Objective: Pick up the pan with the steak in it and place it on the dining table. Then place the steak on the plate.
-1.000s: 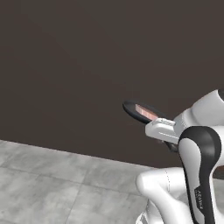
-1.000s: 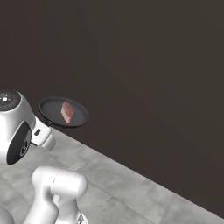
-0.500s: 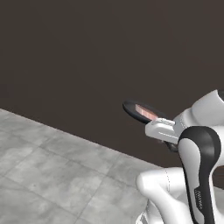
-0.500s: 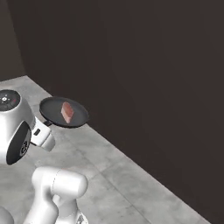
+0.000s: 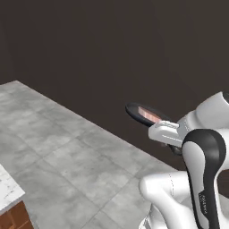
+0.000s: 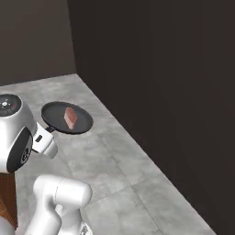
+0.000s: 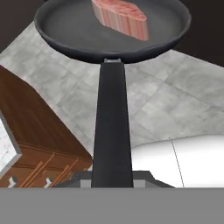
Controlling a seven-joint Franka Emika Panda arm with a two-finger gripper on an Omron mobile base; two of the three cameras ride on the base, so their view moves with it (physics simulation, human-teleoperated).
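The gripper (image 7: pixel 112 177) stays clamped on the long handle of the pan (image 6: pixel 67 118), carrying it level in the air above the grey tiled floor (image 6: pixel 124 160), with the steak (image 6: pixel 71 117) lying inside near the middle. Over the last second both base views have swung across the dark walls to a room corner, and a wooden cabinet (image 7: pixel 39 140) with a marble top has come into sight, so the base is turning with its load. Judging by this, only the lift of step 1 is done; the dining table is yet to be reached.

No readable text is showing anywhere. Small dark marking is sitting on the arm's black link (image 5: pixel 203 197) in the left base view, too blurred to read.
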